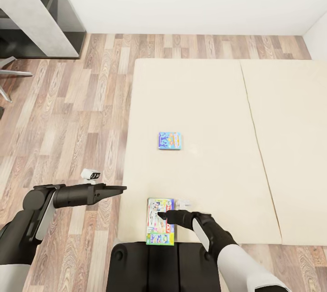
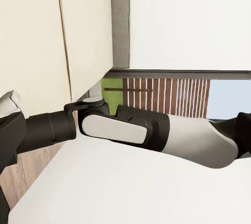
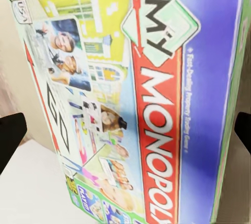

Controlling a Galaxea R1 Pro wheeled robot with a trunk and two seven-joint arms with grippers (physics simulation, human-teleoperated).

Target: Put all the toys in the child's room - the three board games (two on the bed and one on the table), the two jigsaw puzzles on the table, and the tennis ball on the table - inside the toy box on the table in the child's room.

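The bed (image 1: 204, 101) lies broadly bare — only the small blue board game (image 1: 170, 141) sits mid-mattress, with open mattress on every side. At the near edge the larger board game (image 1: 160, 221) is crowded by the right tool (image 1: 162, 215) above it. The left tool (image 1: 119, 189) hangs over plank floor (image 1: 68, 115) just beside the mattress edge — free space there.
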